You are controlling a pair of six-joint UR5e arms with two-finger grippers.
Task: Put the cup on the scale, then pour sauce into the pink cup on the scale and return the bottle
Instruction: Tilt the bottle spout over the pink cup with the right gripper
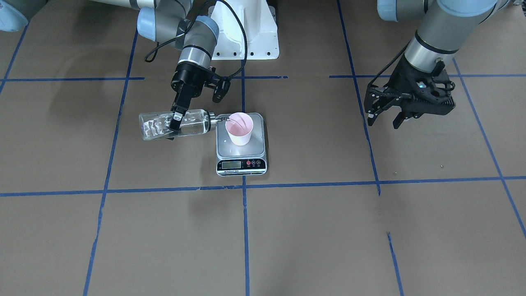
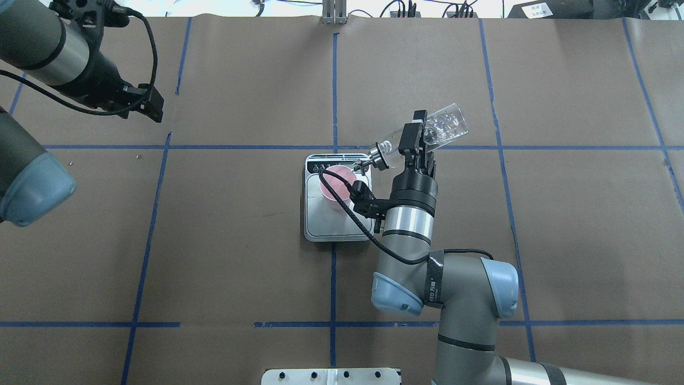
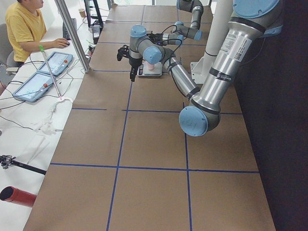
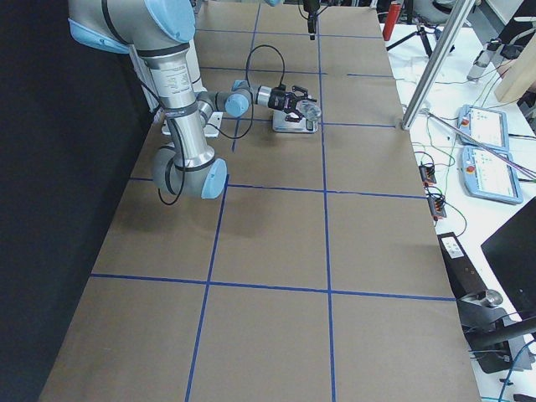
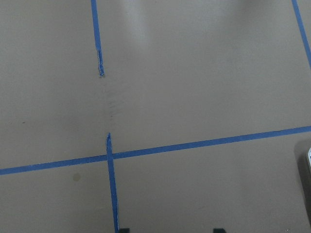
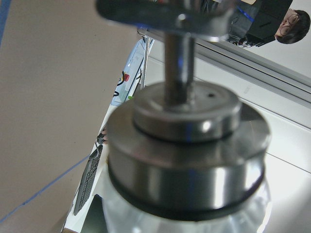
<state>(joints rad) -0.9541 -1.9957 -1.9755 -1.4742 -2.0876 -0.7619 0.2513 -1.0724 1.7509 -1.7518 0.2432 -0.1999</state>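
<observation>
The pale pink cup (image 1: 239, 128) stands upright on the silver platform of the scale (image 1: 257, 144). My right gripper (image 1: 177, 121) is shut on the clear glass bottle (image 1: 196, 122), held on its side, with the thin spout reaching over the cup's rim. Clear sauce (image 1: 156, 128) shows inside the glass; I cannot tell whether any is flowing. Overhead, the bottle (image 2: 448, 124) tilts down toward the cup (image 2: 332, 186) and scale (image 2: 326, 229). The right wrist view is filled by the metal cap (image 6: 187, 131). My left gripper (image 1: 384, 119) is open and empty, far to the side.
Brown paper covers the table, crossed by blue tape lines (image 1: 245, 230). The white robot base (image 1: 246, 37) stands behind the scale. An operator (image 3: 24, 29) sits at the far end with tablets (image 3: 41, 79) beside a metal pole (image 3: 72, 33).
</observation>
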